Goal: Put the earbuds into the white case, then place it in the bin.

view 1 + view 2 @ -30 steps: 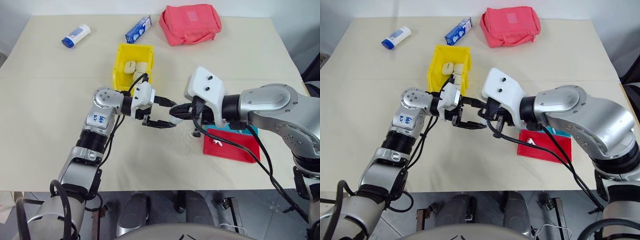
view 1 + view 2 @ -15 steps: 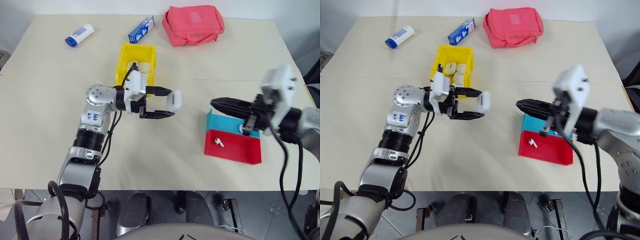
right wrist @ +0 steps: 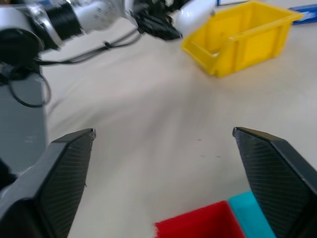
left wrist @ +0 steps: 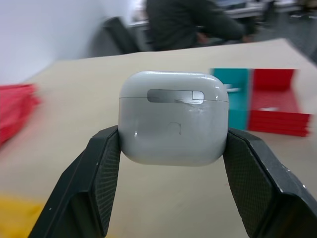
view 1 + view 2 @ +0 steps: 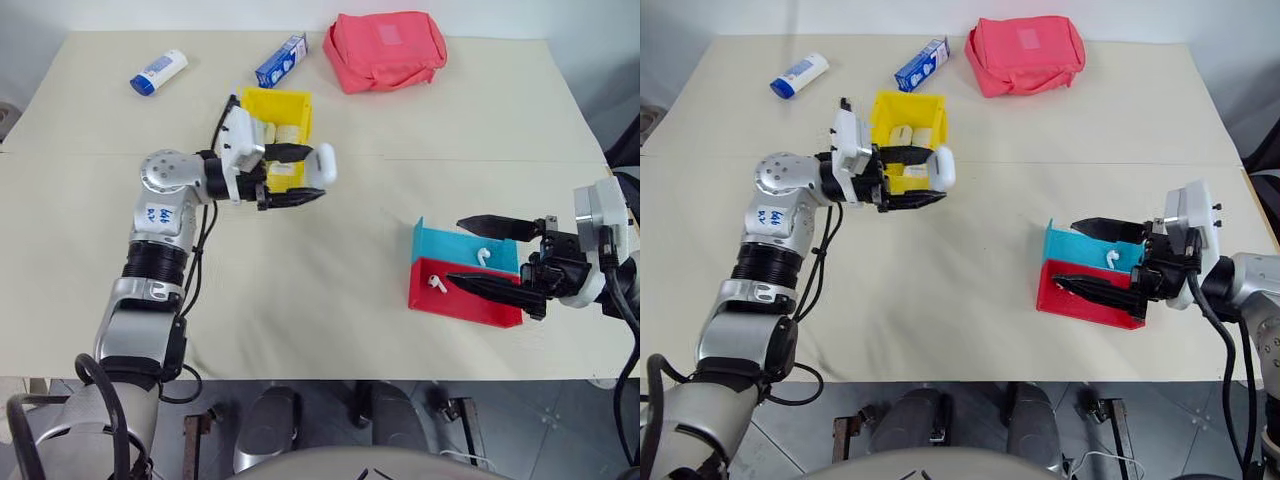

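Observation:
My left gripper (image 5: pixel 312 172) is shut on the white case (image 5: pixel 322 164), lid closed, and holds it in the air just beside the near right corner of the yellow bin (image 5: pixel 258 104). In the left wrist view the case (image 4: pixel 173 116) sits squarely between both black fingers (image 4: pixel 99 168). My right gripper (image 5: pixel 456 251) stands open at the right, its fingers spread over the red and teal tray (image 5: pixel 500 308). One earbud (image 5: pixel 436 283) lies in the red compartment and another earbud (image 5: pixel 483 255) in the teal one.
Cream cases (image 5: pixel 902 133) lie inside the bin. At the back of the table are a pink pouch (image 5: pixel 385 45), a blue carton (image 5: pixel 280 60) and a blue and white tube (image 5: pixel 158 70). A seated person (image 4: pixel 193 20) shows beyond the table.
My right gripper has left the case, drawn back to the right over the tray and opened. My left gripper has carried the case back and left, up to the yellow bin.

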Robot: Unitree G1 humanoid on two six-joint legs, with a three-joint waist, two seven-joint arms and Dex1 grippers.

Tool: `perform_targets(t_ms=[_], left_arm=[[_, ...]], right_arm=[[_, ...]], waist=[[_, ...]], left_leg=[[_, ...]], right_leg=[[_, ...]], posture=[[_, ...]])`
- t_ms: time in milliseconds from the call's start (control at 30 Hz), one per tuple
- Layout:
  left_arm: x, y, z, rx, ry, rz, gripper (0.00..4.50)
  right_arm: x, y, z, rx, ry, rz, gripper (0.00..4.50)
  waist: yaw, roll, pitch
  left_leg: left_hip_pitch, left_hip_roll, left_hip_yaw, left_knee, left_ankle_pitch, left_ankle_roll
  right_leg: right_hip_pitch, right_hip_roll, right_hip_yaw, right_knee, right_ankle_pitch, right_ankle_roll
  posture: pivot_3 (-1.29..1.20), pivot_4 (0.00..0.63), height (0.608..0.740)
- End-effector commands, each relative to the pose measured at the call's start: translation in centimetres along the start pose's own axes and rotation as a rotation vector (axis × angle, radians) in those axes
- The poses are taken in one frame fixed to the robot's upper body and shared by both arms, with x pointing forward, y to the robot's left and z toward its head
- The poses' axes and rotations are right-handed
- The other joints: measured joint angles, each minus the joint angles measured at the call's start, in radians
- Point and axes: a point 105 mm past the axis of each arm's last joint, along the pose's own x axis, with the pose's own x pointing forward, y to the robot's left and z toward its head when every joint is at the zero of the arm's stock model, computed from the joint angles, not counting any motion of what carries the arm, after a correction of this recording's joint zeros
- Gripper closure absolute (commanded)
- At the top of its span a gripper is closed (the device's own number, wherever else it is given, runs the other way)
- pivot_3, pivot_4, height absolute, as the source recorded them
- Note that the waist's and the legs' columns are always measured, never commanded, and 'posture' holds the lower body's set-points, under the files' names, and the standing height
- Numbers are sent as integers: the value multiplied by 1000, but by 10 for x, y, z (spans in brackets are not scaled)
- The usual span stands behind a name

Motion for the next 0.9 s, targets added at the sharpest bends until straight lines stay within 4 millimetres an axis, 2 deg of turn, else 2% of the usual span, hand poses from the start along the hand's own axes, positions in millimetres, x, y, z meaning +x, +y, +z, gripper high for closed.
perform_targets(t_ms=[33, 233, 300, 367, 400, 433, 633, 700, 833, 900], left_arm=[[-14, 35, 8, 26, 45, 185, 1749], [-20, 62, -15, -5, 198, 364, 1749], [-18, 67, -31, -36, 283, 416, 1030], [-15, 68, -38, -61, 309, 437, 494], [-15, 69, -33, -38, 288, 436, 137], [-15, 70, -30, -19, 271, 436, 37], [-31, 68, 5, 68, 79, 375, 37], [-44, 64, 2, 117, 134, 358, 37], [-64, 33, 9, 28, 8, 188, 37], [-70, 24, 14, -9, -54, 163, 37]], right_arm=[[-2, -1, 4, -38, -23, -40, 29], [-1, 1, 0, -35, -19, -75, 29], [0, 2, 0, -29, -28, -87, 0], [0, 3, 1, -29, -27, -92, 0], [-1, 4, 2, -31, -24, -93, 0], [-2, 5, 3, -33, -22, -94, 0], [-11, 1, 8, -51, -4, -85, 0], [-15, 0, 9, -60, 6, -63, 0], [-26, -8, 7, -69, 28, -40, 0], [-30, -11, 6, -67, 32, -38, 0]], waist=[[5, 0, 0], [6, -1, 0], [7, -1, 1], [7, -1, 1], [6, -2, 1], [4, -2, 1], [0, -2, 1], [-3, -2, 1], [-8, -2, 1], [-5, -2, 1]], left_leg=[[0, 0, 0, 0, 0, 0], [0, -2, 0, 0, 0, 0], [0, -1, 0, 0, 0, 0], [0, -1, 0, 0, 0, 0], [0, -1, 0, 0, 0, 0], [0, -1, 1, 0, 0, 0], [0, 0, 1, 0, 0, 0], [0, 0, 1, 0, 0, -1], [2, 0, 3, -1, 0, -1], [2, 1, 3, 0, 0, -1]], right_leg=[[0, 0, 0, 0, 0, 0], [0, 0, 0, 0, 0, 1], [0, 0, 0, 0, 0, 1], [0, 0, 0, 0, 0, 1], [0, 0, 0, 0, 0, 1], [0, 0, 0, 0, 0, 1], [-1, 0, 0, 1, 0, 1], [-1, 0, 0, 1, 0, 0], [-1, 0, 1, 2, 0, 0], [0, 0, 1, 2, 0, 0]], posture=[[0, 150, 740], [0, 150, 740], [0, 150, 740], [0, 150, 740], [0, 150, 740], [0, 150, 740], [0, 150, 740], [0, 150, 740], [0, 150, 740], [0, 150, 740]])
